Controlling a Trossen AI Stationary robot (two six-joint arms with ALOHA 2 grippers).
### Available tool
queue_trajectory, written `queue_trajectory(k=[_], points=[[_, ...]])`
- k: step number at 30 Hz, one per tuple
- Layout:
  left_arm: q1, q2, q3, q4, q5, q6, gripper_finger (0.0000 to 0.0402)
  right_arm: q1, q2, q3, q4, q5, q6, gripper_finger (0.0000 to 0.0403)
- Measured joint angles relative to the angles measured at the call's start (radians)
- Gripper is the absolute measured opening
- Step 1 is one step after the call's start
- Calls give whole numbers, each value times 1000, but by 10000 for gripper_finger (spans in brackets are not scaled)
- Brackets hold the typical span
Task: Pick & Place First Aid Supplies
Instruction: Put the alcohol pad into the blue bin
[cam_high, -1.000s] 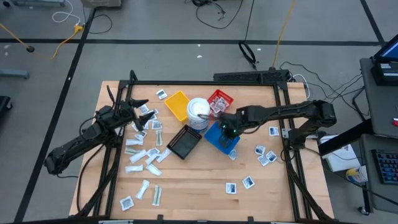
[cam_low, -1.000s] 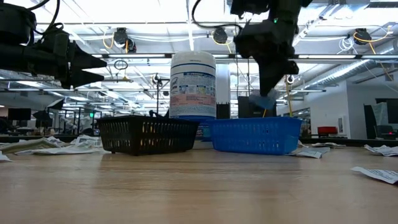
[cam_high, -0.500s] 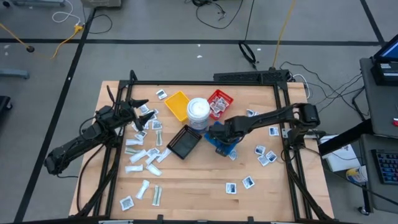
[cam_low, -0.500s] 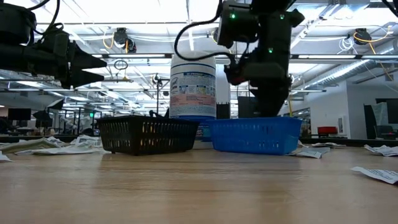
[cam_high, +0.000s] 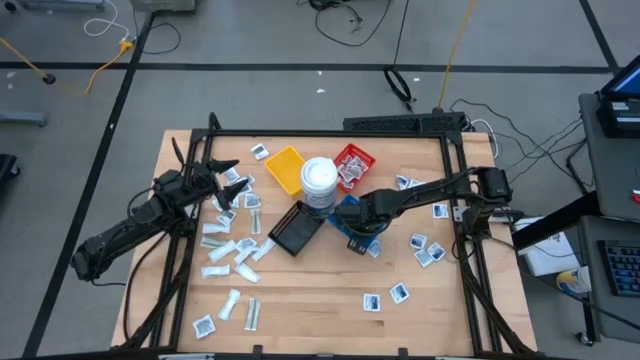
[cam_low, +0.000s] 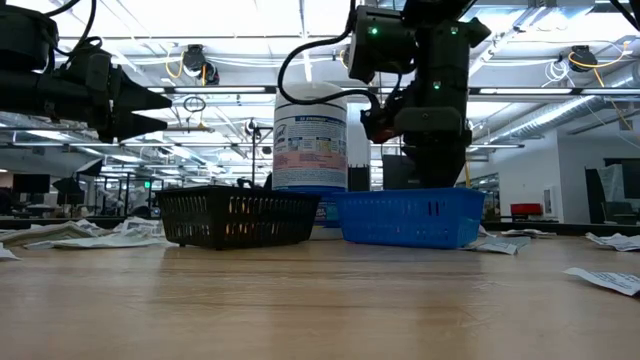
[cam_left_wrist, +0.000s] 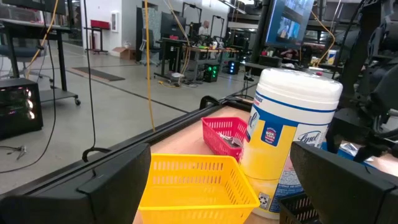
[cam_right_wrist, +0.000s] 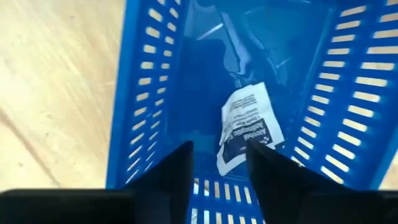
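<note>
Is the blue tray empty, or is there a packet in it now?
Not empty. The right wrist view shows one white printed packet lying flat on the floor of the blue tray, just ahead of the right gripper, whose fingers are apart.

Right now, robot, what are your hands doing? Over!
Right gripper open, down in the blue tray, white packet lying on its floor. Left gripper open, waiting above the packets at the table's left. Nothing in the way.
</note>
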Motion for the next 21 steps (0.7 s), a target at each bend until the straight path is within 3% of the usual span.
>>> queue_trajectory(k=[6,21], points=[[0,0,0,0,0,0,392,-21,-82,0,-24,-42,-8,179],[0,0,0,0,0,0,392,-151,-207,1,-224,-119,-126,151]])
